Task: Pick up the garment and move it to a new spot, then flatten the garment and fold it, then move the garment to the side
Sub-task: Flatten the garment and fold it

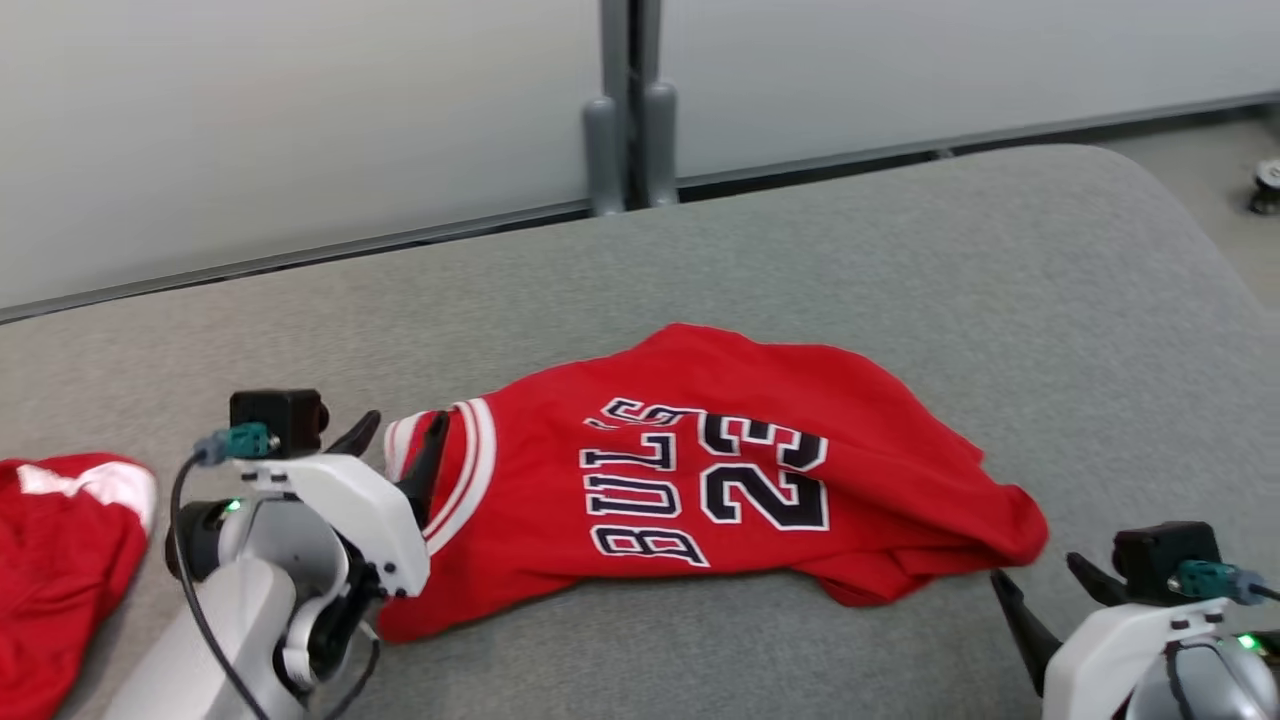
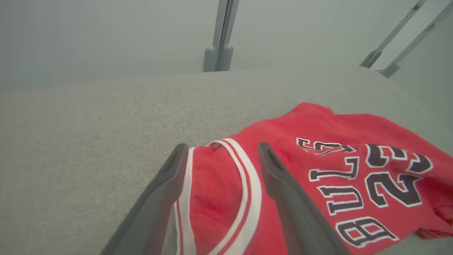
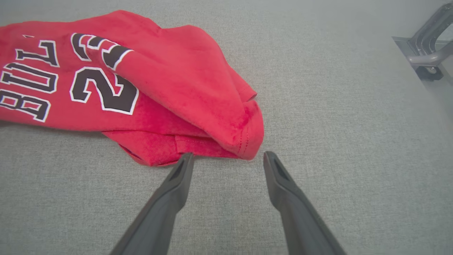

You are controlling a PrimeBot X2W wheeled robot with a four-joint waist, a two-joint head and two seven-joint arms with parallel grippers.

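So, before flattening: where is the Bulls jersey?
In the head view the red Bulls jersey lies on the grey cushion, between the left tool at its striped trim and the right tool by its hem.

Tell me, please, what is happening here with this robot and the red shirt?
A robot is working on a red jersey that lies rumpled on a grey padded surface. Its left gripper is open over the white-trimmed edge at one end. Its right gripper is open just short of the other end. Nothing is held; the jersey is not yet flat.
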